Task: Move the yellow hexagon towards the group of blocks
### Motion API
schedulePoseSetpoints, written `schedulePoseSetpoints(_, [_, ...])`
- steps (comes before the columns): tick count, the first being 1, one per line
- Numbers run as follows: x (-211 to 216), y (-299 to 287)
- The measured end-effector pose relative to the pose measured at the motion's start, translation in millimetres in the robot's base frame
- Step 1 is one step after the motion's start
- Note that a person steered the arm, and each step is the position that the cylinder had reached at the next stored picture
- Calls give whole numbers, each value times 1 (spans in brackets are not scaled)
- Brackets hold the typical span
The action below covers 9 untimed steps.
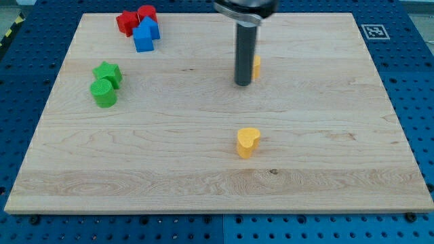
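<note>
A pale wooden bench [203,176] with fine lengthwise grain lies on a blue perforated base [413,81], with a black-and-white square marker [373,31] at the view's top right corner. The arm carries no jaws that could open or grip anything: it ends in a smooth dark cylindrical rod, and my tip [243,84] rests on the wood, holding nothing.

Just to the view's right of my tip, touching or nearly touching the rod, a yellow block [257,66] peeks out; the rod hides most of it, so its shape cannot be made out. Well below my tip towards the view's bottom stands a matt yellow heart-shaped block [247,142].

Far to the view's left of my tip sit a green star-like block [108,72] and a green cylinder [104,93], touching. Up and left of my tip, near the bench's top edge, two red blocks [135,18] and two blue blocks [146,34] cluster tightly, their shapes unclear.
</note>
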<state>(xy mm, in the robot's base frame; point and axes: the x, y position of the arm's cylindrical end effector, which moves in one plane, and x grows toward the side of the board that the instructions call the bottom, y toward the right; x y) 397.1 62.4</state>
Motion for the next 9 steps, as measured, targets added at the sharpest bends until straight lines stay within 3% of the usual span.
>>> schedulePoseSetpoints(1, [-11,48])
schedulePoseSetpoints(2, [-13,49])
schedulePoseSetpoints(4, [-32,-26])
schedulePoseSetpoints(6, [-59,-64])
schedulePoseSetpoints(7, [-54,-31])
schedulePoseSetpoints(8, [-74,-9])
schedulePoseSetpoints(9, [-83,-11])
